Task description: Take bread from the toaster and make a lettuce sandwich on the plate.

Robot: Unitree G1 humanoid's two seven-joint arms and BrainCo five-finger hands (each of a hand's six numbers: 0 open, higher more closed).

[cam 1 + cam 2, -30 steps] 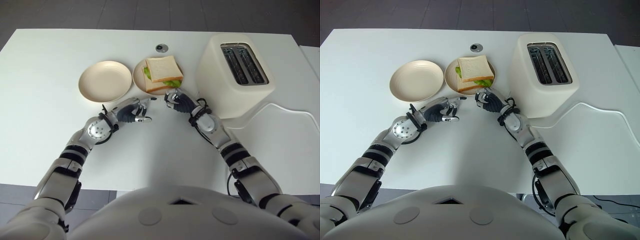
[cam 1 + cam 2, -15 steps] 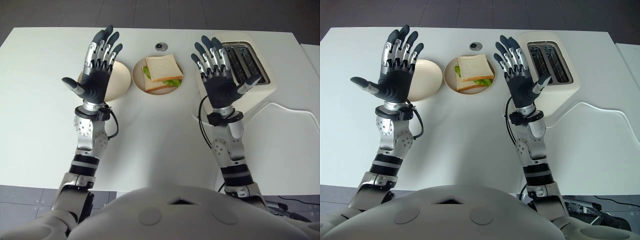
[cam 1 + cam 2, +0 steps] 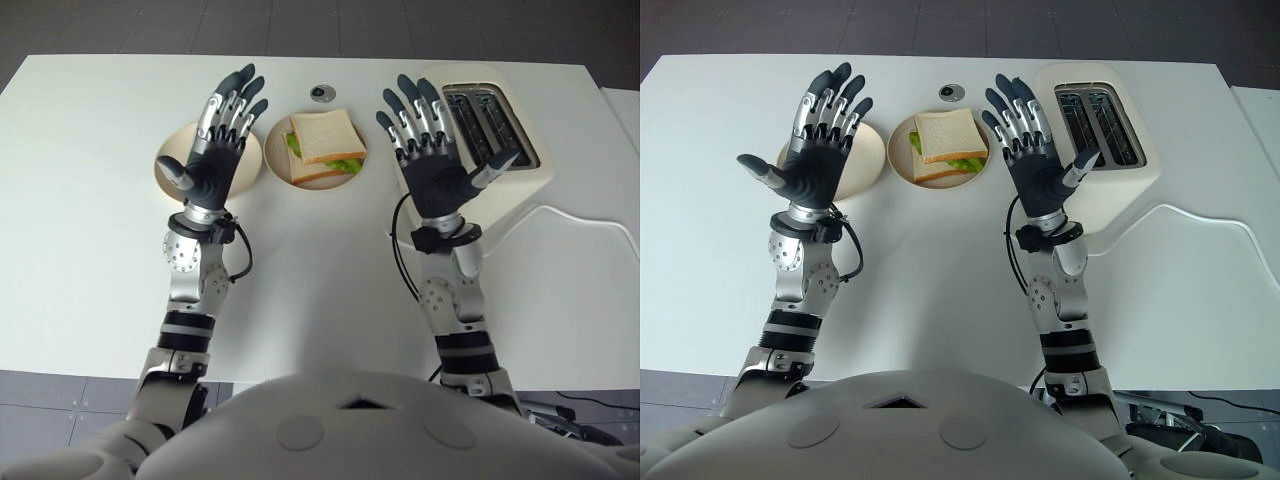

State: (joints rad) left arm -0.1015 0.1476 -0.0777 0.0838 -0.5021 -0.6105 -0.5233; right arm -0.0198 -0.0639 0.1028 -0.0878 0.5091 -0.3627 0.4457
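A sandwich (image 3: pixel 325 145) of two white bread slices with green lettuce between them lies on a small beige plate (image 3: pixel 282 165) at the back middle of the white table. To its right stands the cream toaster (image 3: pixel 480 140), both slots dark. My left hand (image 3: pixel 214 167) is raised palm-up with fingers spread, in front of a second beige plate (image 3: pixel 164 160). My right hand (image 3: pixel 432 165) is also raised, open, fingers spread, in front of the toaster's left side. Neither hand holds anything.
The toaster's white cable (image 3: pixel 590 222) runs along the table to the right. A small round metal fitting (image 3: pixel 322 95) sits in the tabletop behind the sandwich plate. The table's edge (image 3: pixel 600 95) lies at the right.
Both hands rose from low on the table near the sandwich plate to upright, open poses. Since half a second ago the left hand has shifted a little right and lower.
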